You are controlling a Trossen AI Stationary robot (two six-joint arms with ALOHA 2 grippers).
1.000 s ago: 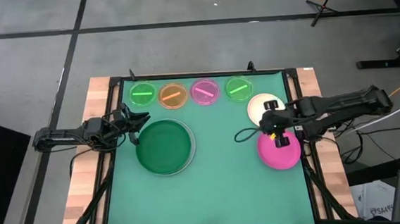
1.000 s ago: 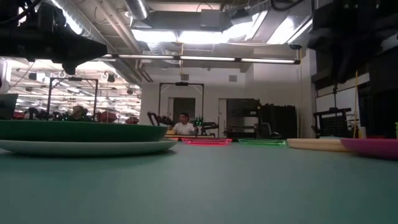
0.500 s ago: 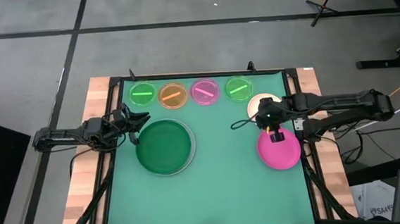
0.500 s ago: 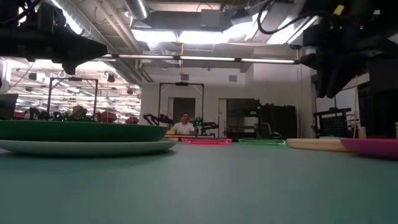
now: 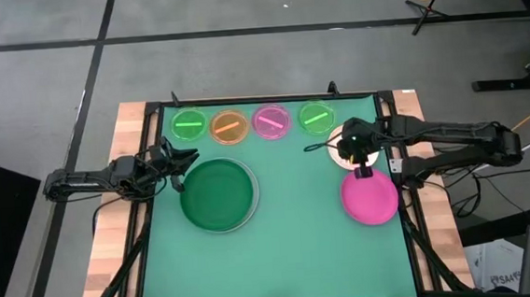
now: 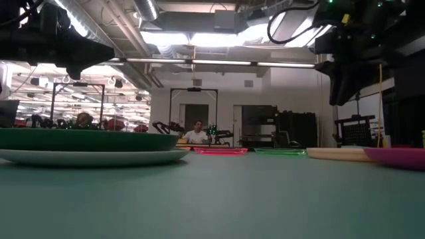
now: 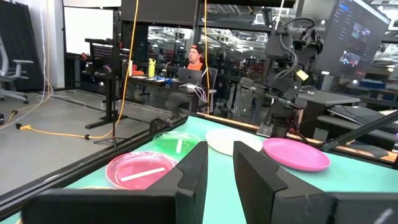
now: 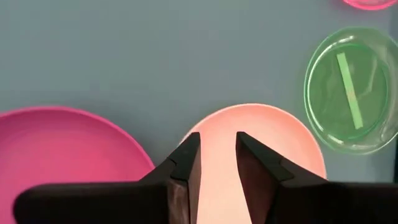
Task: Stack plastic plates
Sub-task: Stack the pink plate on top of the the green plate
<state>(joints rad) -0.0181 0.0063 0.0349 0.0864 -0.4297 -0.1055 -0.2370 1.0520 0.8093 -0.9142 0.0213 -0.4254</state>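
Note:
A dark green plate [image 5: 218,193] lies on a white plate [image 6: 93,157] at the table's left middle. Several small translucent plates, green [image 5: 189,126], orange [image 5: 230,126], pink [image 5: 271,120] and green [image 5: 316,118], lie flat in a row along the far edge. At the right, a cream plate [image 8: 249,140] lies just beyond a magenta plate [image 5: 370,199]. My right gripper [image 8: 214,149] hovers open over the cream plate, pointing down and touching nothing. My left gripper [image 7: 217,165] waits open at the left edge, beside the dark green plate.
A black frame [image 5: 262,99] borders the green mat, with wooden table strips [image 5: 113,243] outside it. The mat's near half and centre [image 5: 291,250] hold nothing. People sit at desks in the room beyond the far edge.
My right gripper has swung from above the magenta plate's far rim toward the table's far edge and now stands over the cream plate, a little lower. No plate has moved.

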